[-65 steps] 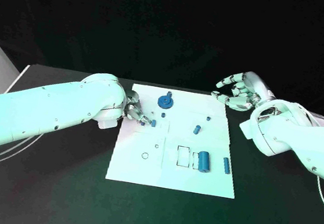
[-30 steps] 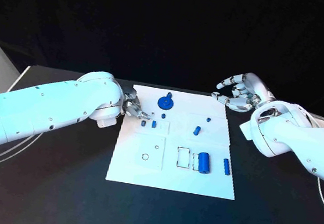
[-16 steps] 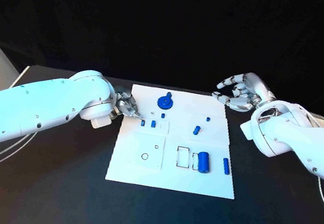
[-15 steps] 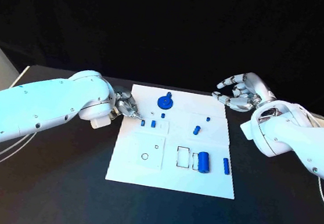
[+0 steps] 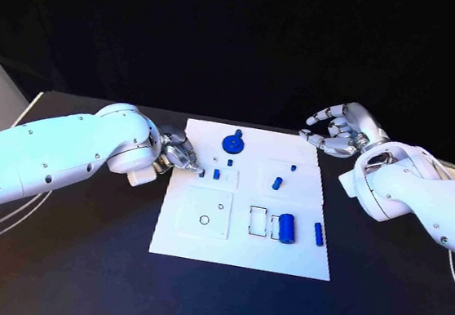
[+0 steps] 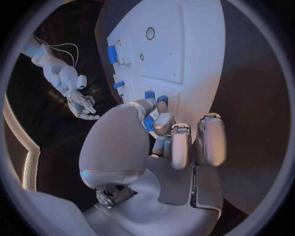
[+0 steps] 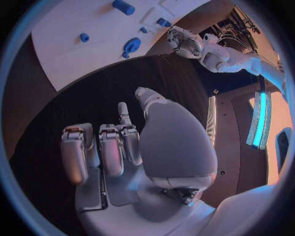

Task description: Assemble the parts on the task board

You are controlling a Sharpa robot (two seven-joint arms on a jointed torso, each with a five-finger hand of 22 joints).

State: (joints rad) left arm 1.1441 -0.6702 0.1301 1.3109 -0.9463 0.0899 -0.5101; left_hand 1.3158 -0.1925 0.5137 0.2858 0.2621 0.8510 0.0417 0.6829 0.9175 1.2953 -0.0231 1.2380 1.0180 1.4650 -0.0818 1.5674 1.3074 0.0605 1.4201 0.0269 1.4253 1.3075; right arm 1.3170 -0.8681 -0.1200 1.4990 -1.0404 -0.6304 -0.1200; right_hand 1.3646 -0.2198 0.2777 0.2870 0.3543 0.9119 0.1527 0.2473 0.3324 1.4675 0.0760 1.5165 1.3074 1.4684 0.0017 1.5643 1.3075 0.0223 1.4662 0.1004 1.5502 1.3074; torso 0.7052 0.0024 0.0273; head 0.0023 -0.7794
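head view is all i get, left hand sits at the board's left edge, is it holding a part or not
Observer: No. The left wrist view shows the left hand with no part between thumb and a finger.
Operator: ok, is that hand over the board or off it
Observer: At the edge. In the left wrist view it sits over the task board, close to two blue pegs standing there.
Operator: and the right hand, anything in it
Observer: No. The right wrist view shows the right hand with fingers curled and nothing in the palm, over the dark table off the board.
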